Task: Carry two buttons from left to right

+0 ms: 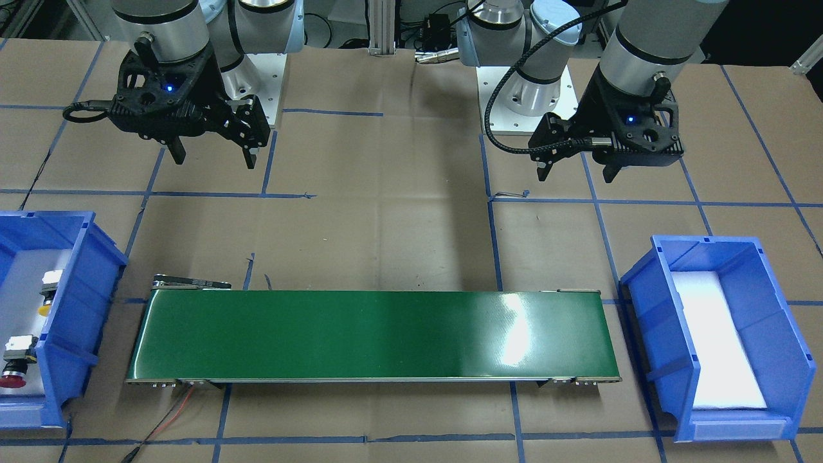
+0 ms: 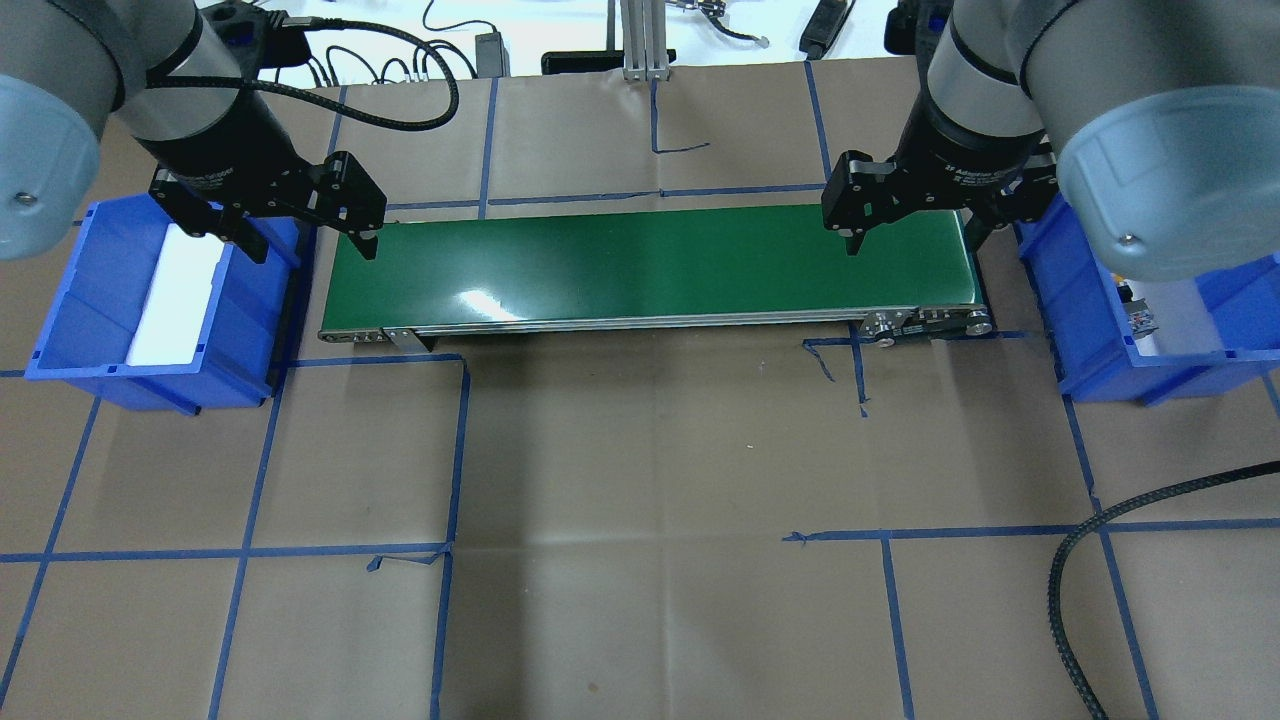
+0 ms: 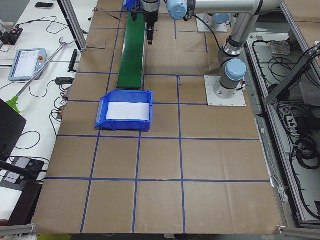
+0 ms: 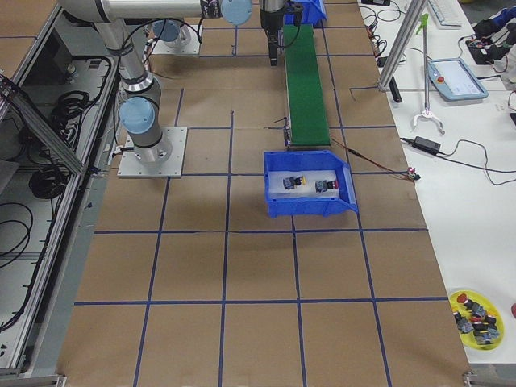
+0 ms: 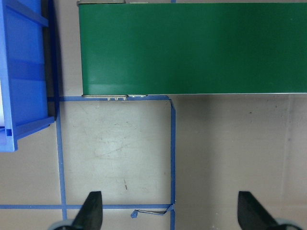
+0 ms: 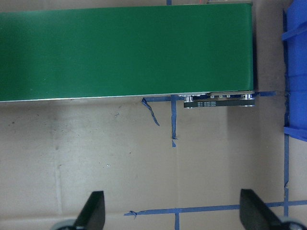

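The yellow button and the red button lie on white foam in a blue bin on my right side. They also show in the exterior right view as the yellow button and the red button. In the overhead view my right arm hides most of that bin. My right gripper hangs open and empty above the table near the green conveyor's right end. My left gripper hangs open and empty near its other end. Neither wrist view shows a button.
A second blue bin holding only white foam stands at the conveyor's other end, on my left. A black cable hangs above the table's near right. A yellow plate of spare parts sits off the table.
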